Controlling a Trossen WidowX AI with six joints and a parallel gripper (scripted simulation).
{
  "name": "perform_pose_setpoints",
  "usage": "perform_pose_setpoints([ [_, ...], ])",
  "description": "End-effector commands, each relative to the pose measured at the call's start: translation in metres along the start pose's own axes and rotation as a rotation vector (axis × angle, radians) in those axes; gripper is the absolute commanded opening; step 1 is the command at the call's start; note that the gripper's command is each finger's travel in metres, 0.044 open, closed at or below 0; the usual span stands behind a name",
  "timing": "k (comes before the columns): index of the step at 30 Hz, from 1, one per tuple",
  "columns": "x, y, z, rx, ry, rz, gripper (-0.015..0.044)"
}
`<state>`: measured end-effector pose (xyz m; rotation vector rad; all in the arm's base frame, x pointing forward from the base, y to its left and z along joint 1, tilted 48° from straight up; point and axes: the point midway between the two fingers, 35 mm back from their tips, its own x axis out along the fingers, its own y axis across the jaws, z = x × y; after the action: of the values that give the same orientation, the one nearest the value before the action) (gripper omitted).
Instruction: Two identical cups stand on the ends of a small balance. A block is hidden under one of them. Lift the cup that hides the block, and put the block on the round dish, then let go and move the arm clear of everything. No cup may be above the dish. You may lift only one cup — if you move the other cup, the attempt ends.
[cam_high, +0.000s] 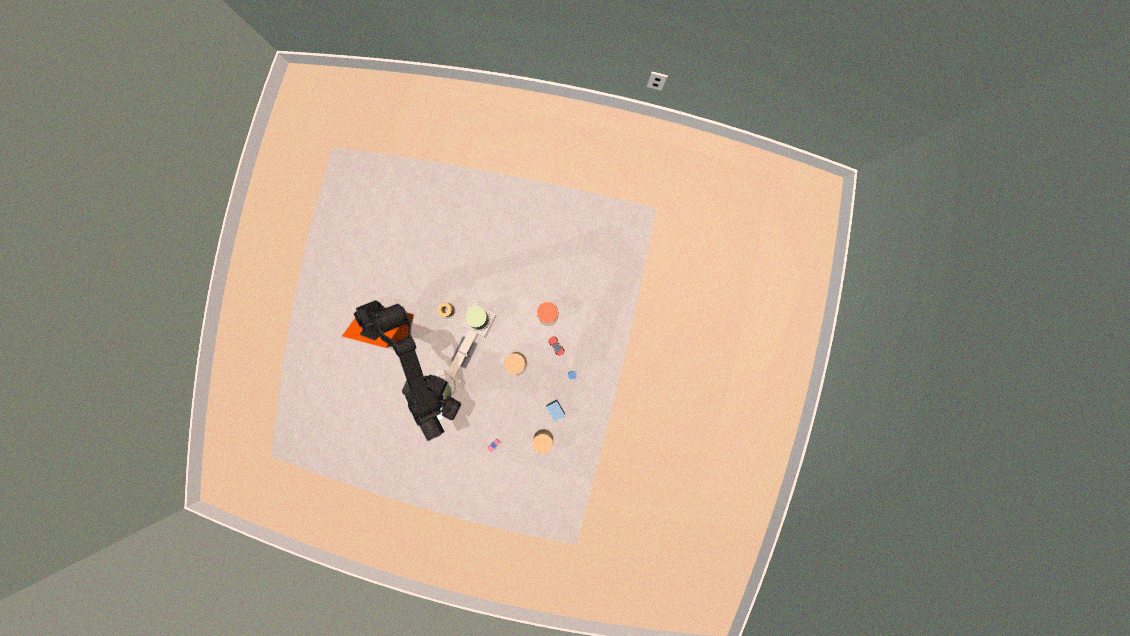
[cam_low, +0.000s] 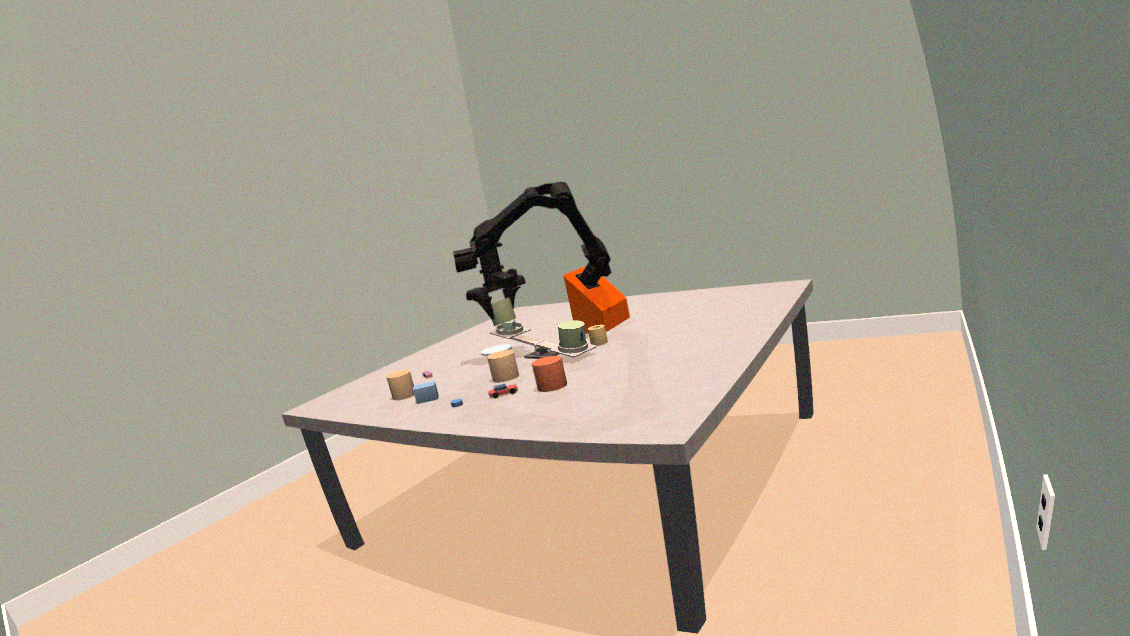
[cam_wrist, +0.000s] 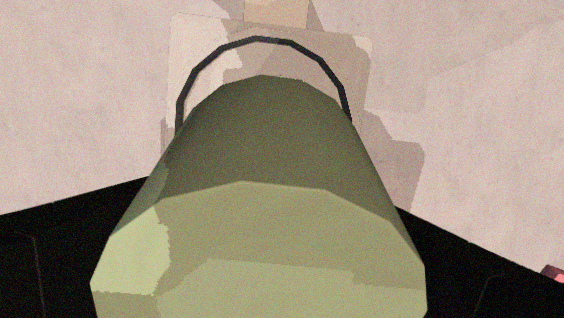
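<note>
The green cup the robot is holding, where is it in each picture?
Top: mostly hidden under the gripper, left of middle.
Exterior: the green cup hangs above its pan, left of the orange base.
Wrist: fills the lower middle.
Shared landmark: the balance beam.

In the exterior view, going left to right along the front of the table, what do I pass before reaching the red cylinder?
Tan cylinder → blue block → small blue disc → toy car → red cylinder. The small pink piece sits behind the blue block, so its place is unclear.
</note>
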<state>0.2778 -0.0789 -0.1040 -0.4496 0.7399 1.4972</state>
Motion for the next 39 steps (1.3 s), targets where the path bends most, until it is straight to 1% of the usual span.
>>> perform_pose_setpoints([
  [1, -0.011, -0.002, 0.001, -0.01, 0.01, -0.012, 0.0],
  [39, -0.059, 0.005, 0.003, -0.011, 0.007, -0.01, 0.0],
])
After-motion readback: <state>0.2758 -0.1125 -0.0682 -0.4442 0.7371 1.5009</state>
